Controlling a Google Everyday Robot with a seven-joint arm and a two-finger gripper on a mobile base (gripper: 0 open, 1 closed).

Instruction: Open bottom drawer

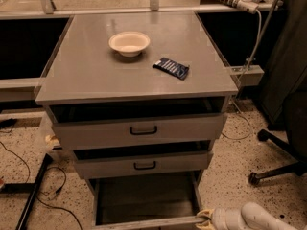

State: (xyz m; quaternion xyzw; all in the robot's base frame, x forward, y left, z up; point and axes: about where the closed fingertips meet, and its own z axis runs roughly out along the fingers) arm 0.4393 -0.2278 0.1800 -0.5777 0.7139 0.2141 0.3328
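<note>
At 5 o'clock in the camera view, against the lower edge, the gripper (205, 219) sits with its pale yellowish tips at the right-hand end of the front rim of the bottom drawer (144, 222). The jaws are partly open. Contact with the rim looks likely but cannot be confirmed. The white arm (254, 217) runs from the gripper toward 4 o'clock and out of the view.

The bottom drawer stands pulled well out of the grey cabinet (86, 80), at 6 o'clock. Its dark interior is exposed from above, and its front panel is cut off by the lower edge of the view.

Directly above it, toward 12 o'clock, is the middle drawer (110, 167) with a small black handle (145, 165). Above that is the top drawer (96, 134) with a larger black handle (143, 130). A dark gap shows above each of these two fronts.

On the cabinet top, a cream bowl (129, 43) stands upright, just toward 12 o'clock of centre. A dark blue packet (171, 67) lies flat to the bowl's 4 o'clock, near it but apart.

On the speckled floor, a black chair base (276, 169) with a castor sits at 3 to 4 o'clock. Thin cables (53, 195) and a dark bar (31, 200) lie at 8 o'clock. A white cord (253, 42) hangs at 1 o'clock.
</note>
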